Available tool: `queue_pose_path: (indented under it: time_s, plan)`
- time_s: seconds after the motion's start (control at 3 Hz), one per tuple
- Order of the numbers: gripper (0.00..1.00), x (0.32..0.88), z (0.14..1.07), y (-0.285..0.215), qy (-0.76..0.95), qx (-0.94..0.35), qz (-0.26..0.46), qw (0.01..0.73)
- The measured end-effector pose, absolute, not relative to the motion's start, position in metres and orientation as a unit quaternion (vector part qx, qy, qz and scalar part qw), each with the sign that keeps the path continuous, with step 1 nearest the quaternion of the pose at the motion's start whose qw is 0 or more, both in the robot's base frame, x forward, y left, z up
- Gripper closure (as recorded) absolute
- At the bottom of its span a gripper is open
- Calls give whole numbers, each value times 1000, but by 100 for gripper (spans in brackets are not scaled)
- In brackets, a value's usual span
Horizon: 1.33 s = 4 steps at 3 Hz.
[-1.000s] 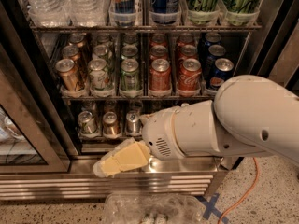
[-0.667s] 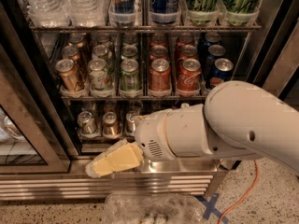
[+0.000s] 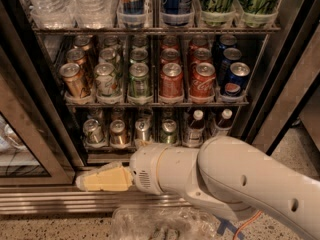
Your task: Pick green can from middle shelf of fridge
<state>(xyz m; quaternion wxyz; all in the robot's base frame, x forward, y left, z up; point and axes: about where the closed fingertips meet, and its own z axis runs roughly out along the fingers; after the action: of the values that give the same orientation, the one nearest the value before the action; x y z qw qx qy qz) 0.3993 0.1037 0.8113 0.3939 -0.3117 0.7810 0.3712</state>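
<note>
the gripper [image 3: 100, 180] hangs low by the fridge [image 3: 283, 69] base, its yellow fingers [image 3: 107, 180] spread apart, holding nothing, well below the green can [image 3: 139, 80] standing at the front of the middle shelf [image 3: 155, 104].

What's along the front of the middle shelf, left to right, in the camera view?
Gold can, pale white-and-green can, green can, red can, Coca-Cola can, Pepsi can. Pincer sits low at the fridge sill, under the left lanes.

We see the gripper [image 3: 102, 180] has slid left and lower along the fridge [image 3: 45, 202] base, while the arm [image 3: 240, 184] has dropped, uncovering the small bottles [image 3: 196, 126] and a can beside them.
</note>
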Motion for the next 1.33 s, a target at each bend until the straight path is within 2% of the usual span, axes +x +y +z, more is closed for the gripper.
queue_pose_path:
  time_s: [0.33,0.67,1.33]
  plan:
    - [0,423,804,88,786,-223,374,438]
    - [0,435,824,115,766,-178,398,472]
    - [0,447,818,124,769,-180,389,475]
